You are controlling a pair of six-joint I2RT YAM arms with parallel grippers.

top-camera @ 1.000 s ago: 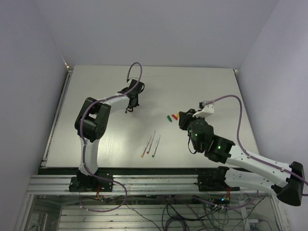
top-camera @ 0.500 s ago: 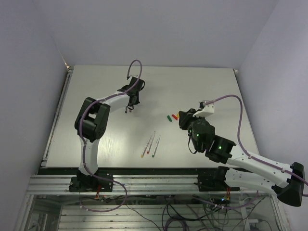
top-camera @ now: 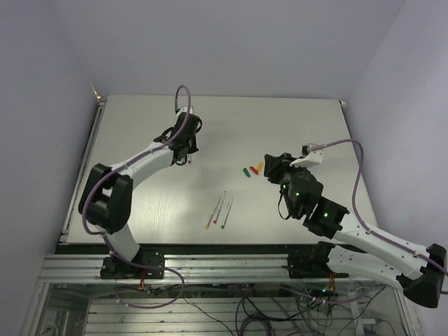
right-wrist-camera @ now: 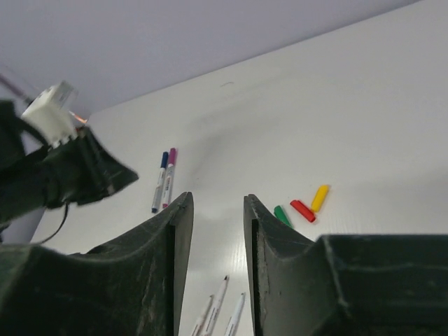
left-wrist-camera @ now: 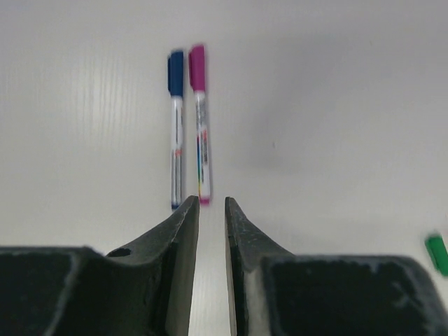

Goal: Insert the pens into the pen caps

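Two pens lie side by side with their caps on, one blue (left-wrist-camera: pixel 175 133) and one magenta (left-wrist-camera: pixel 201 126); they also show in the right wrist view (right-wrist-camera: pixel 164 178). My left gripper (left-wrist-camera: pixel 210 199) hovers just short of their near ends, jaws a narrow gap apart and empty. Three uncapped pale pens (top-camera: pixel 220 210) lie at the table's middle front and show in the right wrist view (right-wrist-camera: pixel 218 304). A green cap (top-camera: pixel 245 171), red cap (top-camera: pixel 253 169) and yellow cap (top-camera: pixel 260 166) lie together. My right gripper (right-wrist-camera: pixel 218 197) is open and empty, raised beside these caps (right-wrist-camera: pixel 302 208).
The left arm (top-camera: pixel 140 164) reaches across the table's left half to the far middle. The right arm (top-camera: pixel 329 217) crosses the right front. The green cap (left-wrist-camera: pixel 437 253) shows at the right edge of the left wrist view. Walls close in the table's far and side edges.
The left arm has swung, its elbow dropping to the left and front, while its gripper drew back a little from the two capped pens. The right gripper shifted slightly right.
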